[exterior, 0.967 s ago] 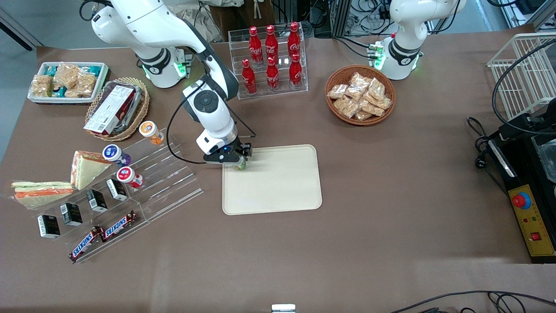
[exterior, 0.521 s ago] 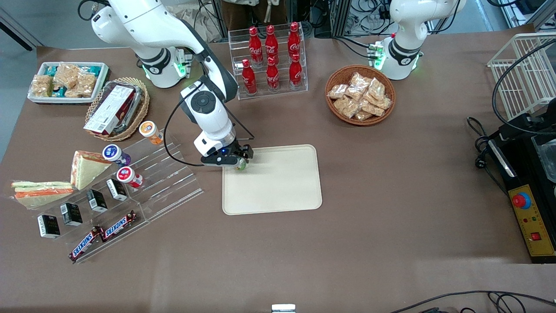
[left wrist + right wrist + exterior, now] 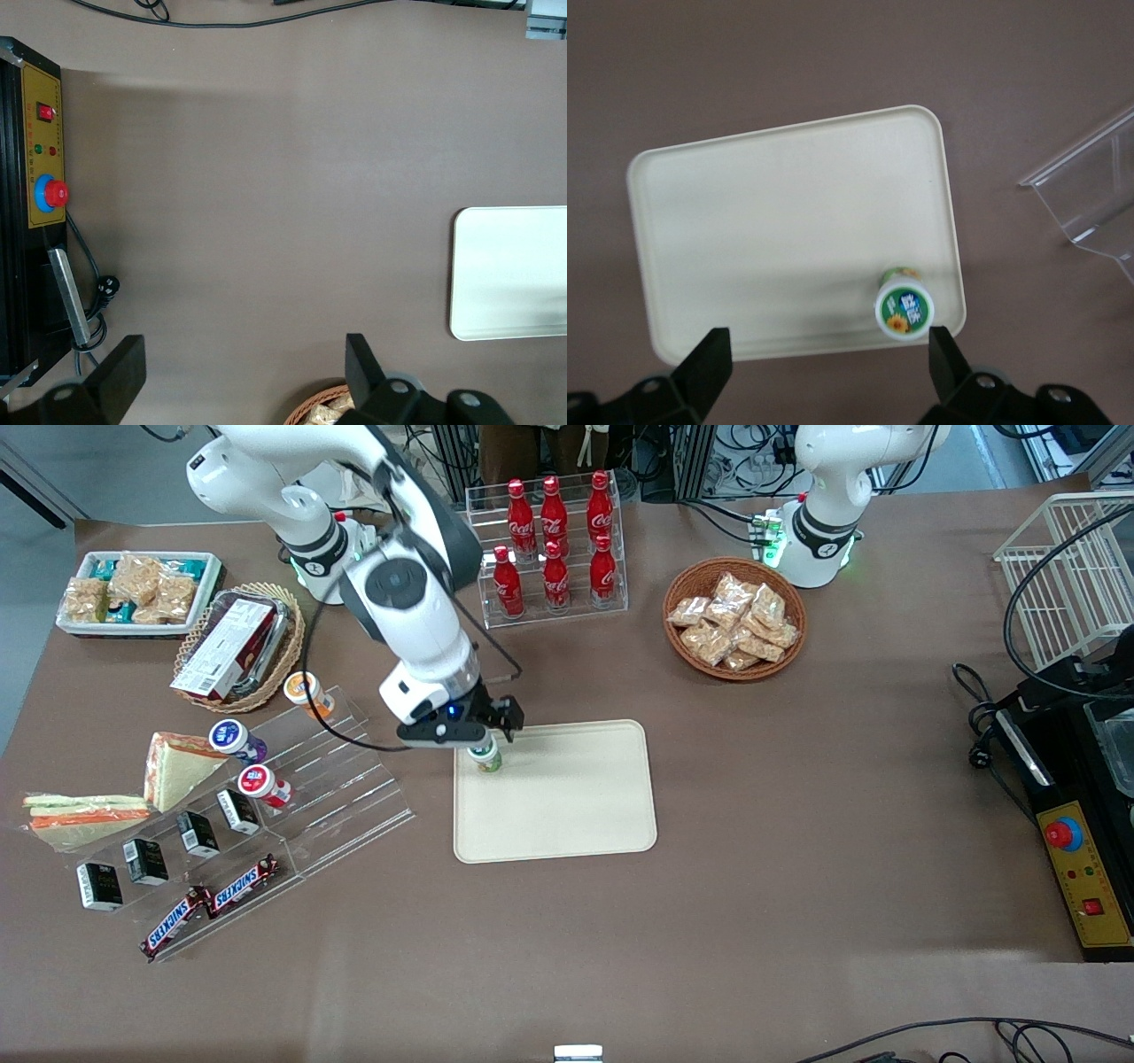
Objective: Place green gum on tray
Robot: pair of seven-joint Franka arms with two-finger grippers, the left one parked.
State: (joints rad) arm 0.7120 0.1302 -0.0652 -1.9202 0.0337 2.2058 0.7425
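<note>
Front view showed a big brown table (image 3: 797,921) with many snacks on it. Near the middle lay the tray (image 3: 576,815), flat and cream colored, with round corners and a low rim. The right arm (image 3: 407,593) reached over the tray's corner that was farther from the camera and toward the working arm's end of the table. A clear plastic rack (image 3: 345,797) sat beside the tray, toward the working arm's end. A red-lidded bottle (image 3: 259,782), a purple-lidded bottle (image 3: 230,737) and an orange-lidded bottle (image 3: 304,689) rested on that rack. Red cola bottles (image 3: 554,545) stood in a clear stand farther from the camera than the tray. A round basket of snack packs (image 3: 734,618) sat toward the parked arm's end.

The gripper (image 3: 474,735) hung well above the green gum (image 3: 485,755). Its two fingers were spread wide and let go, and nothing was between them. The right wrist view showed this well: the two dark fingers (image 3: 709,359) stood far apart, and the green gum (image 3: 904,305) stood on its own between them, lower down, not touched by either one.

The green gum stood upright on the tray (image 3: 788,221), close to one corner and near the rim. Its round white-and-green lid faced up. A bit of the clear plastic rack (image 3: 1090,195) showed near the tray too.
</note>
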